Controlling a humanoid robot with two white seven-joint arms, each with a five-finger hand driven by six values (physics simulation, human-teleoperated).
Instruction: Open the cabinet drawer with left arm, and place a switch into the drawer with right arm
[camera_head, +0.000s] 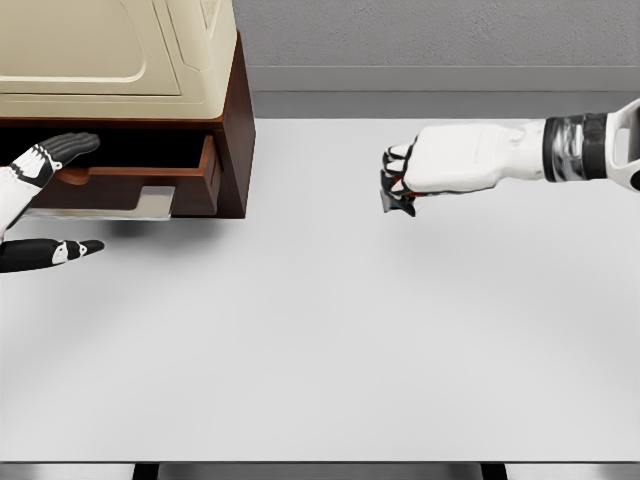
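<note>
On the white table (330, 340), the cabinet (130, 60) drawer (150, 180) stands partly open with the left hand (45, 200) spread loosely beside it, while the right hand (415, 175), well apart, grips the dark switch (392, 202); placement remains.

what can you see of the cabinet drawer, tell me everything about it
The drawer is reddish-brown, wood-like, set low in the dark brown cabinet at the table's far left. It is partly pulled out, leaving a dark gap above its front panel. A pale grey plate shows on its lower front edge. The left hand, fingers spread, sits at its front; contact is unclear. Its inside is hidden.
</note>
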